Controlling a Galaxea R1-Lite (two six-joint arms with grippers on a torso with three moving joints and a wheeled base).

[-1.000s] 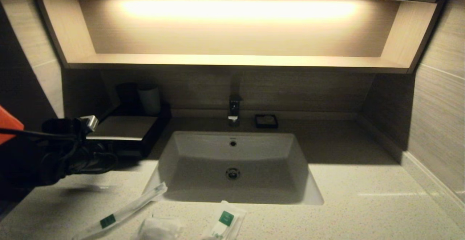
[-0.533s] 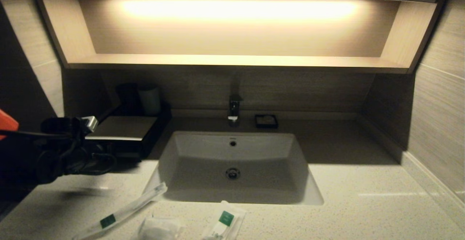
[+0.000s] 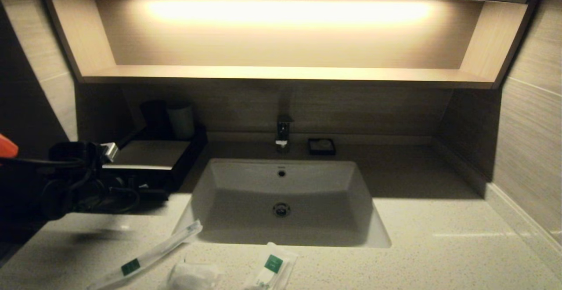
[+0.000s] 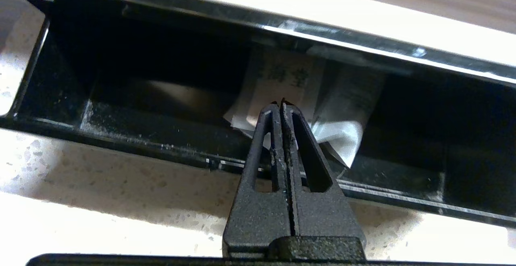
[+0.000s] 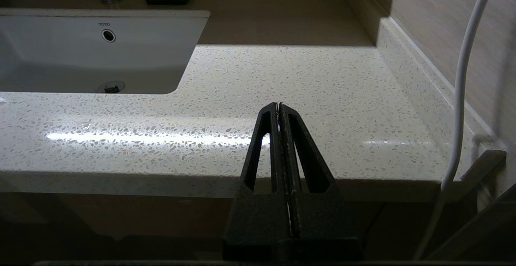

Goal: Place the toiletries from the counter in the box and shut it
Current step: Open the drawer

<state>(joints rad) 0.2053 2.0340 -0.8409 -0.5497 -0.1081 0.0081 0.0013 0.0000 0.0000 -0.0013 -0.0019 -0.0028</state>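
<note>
The black box (image 3: 151, 160) stands at the back left of the counter, its shiny top flat and its front drawer pulled out. White sachets (image 4: 282, 78) lie inside it. My left gripper (image 4: 281, 104) is shut and holds nothing; its tips point at the sachets from just inside the drawer's front rim. On the front counter lie a long toothbrush packet (image 3: 147, 252), a small white packet (image 3: 193, 276) and a packet with a green label (image 3: 272, 269). My right gripper (image 5: 279, 104) is shut and empty, parked off the counter's front edge on the right.
The white sink (image 3: 281, 202) fills the middle, with the tap (image 3: 283, 134) and a black soap dish (image 3: 322, 146) behind it. Two cups (image 3: 180, 118) stand behind the box. A white cable (image 5: 463, 76) hangs by the right wall.
My left arm has drawn back a little to the left and slightly lower. The packets on the counter have not moved.
</note>
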